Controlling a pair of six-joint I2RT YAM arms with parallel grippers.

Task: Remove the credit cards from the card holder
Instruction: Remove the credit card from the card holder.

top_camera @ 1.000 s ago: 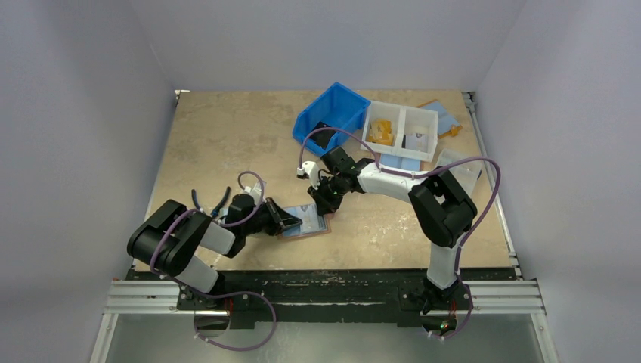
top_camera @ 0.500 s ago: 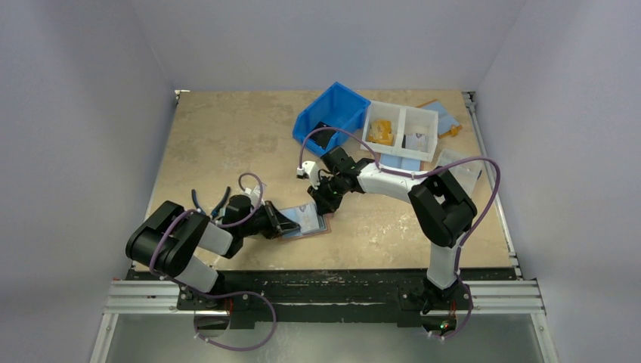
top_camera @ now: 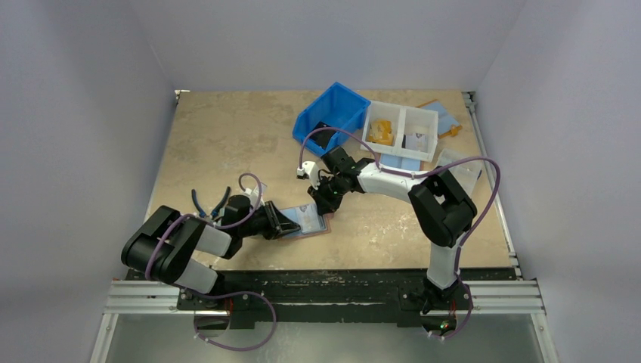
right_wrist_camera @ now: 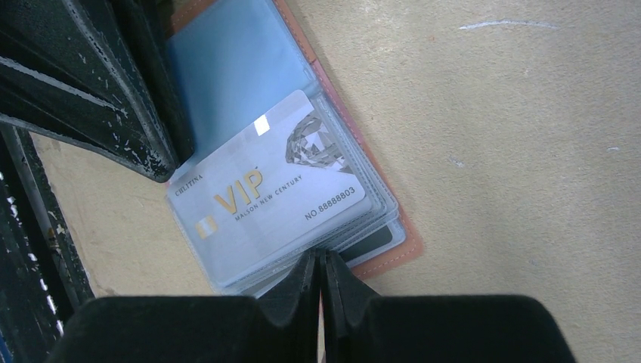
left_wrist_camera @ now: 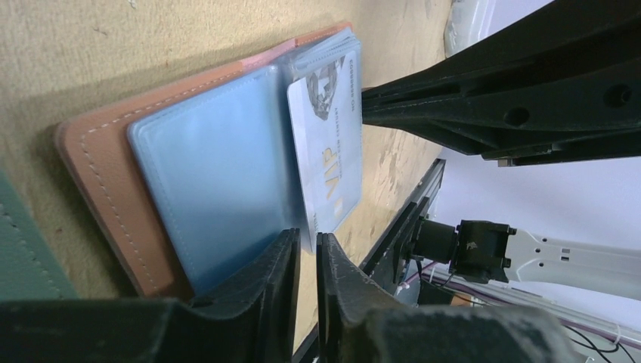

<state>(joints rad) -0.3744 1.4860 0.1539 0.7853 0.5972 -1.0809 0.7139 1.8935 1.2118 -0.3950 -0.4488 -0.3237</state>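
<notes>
**Item 1. Card holder** (top_camera: 314,224): salmon-brown leather with a light-blue lining. It lies opened flat on the counter (top_camera: 227,144), under the tips of both claws and between the two arms.

**Item 2. VIP card** (right_wrist_camera: 264,198): silver-white with gold lettering and a diamond motif. It lies face up among the holder's clear sleeves (right_wrist_camera: 376,218), its short side running from the right claw towards the left.

**Item 3. Left claw** (left_wrist_camera: 307,243): the jaws are narrow, with a thin slit between them. The card's near corner reaches the slit. Whether it is pinched cannot be told.

**Item 4. Right claw** (right_wrist_camera: 320,261): the jaws are all but closed. The tips are set down on the edge of the sleeve stack, on the side away from the left claw.

**Item 5. Blue bin** (top_camera: 336,113) and **white divided tray** (top_camera: 401,130): both stand beyond the right claw, well apart from it.

**Item 6. Pliers** (top_camera: 212,201): blue-handled, on the counter behind the left claw, beside its arm.
</notes>
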